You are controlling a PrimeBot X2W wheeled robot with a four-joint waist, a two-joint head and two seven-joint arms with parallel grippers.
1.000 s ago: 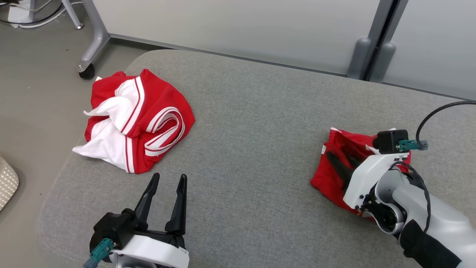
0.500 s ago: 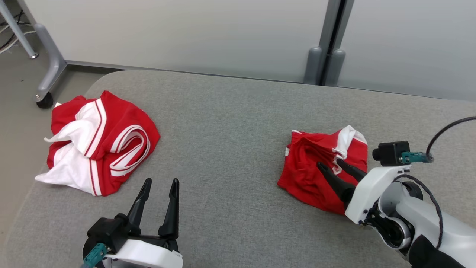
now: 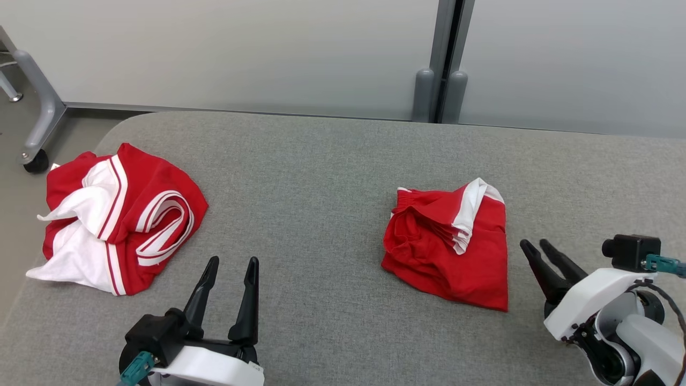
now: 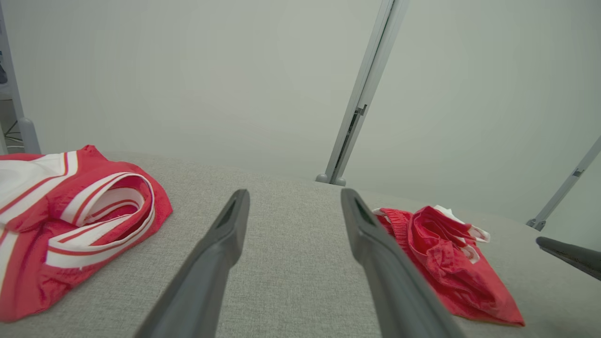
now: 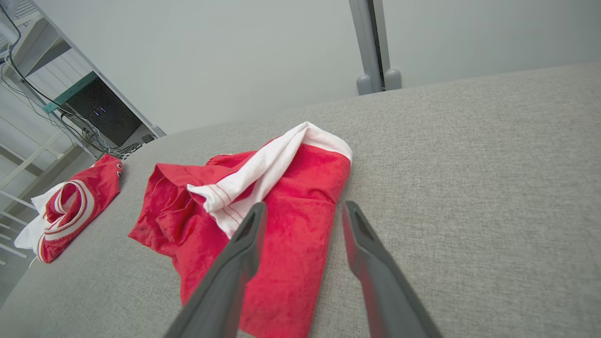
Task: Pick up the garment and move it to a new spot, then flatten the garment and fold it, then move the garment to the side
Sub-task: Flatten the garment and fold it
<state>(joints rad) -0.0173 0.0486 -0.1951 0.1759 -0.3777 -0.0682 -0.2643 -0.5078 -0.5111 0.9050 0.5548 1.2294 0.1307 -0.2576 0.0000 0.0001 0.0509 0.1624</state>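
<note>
Just left of our right tool (image 3: 534,244), the folded red garment (image 3: 450,257) is lying on the grey counter (image 3: 321,177), white band (image 3: 470,210) farthest from us; we are holding both tools spread and empty, the left tool (image 3: 233,261) sitting well farther off.

Bench: we look down on a grey woven-fabric bench (image 3: 332,161) with a rounded far-left corner, spanning the head view.
Wall: plain, pale grey-white panels (image 3: 241,48) stand just behind its far edge.
Post: a grey upright (image 3: 446,48) splits the panels, with two rounded feet (image 3: 423,91) at its base; in the left wrist view we make out a second, slanting post (image 4: 566,188).
Floor: dull grey floor (image 3: 13,203) at the left.
Furniture: a grey frame leg (image 3: 43,110) on a black caster (image 3: 36,162); in the right wrist view, pale shelving (image 5: 44,49), a dark box (image 5: 101,110) and loose cables (image 5: 70,131).
Light: even and soft.
</note>
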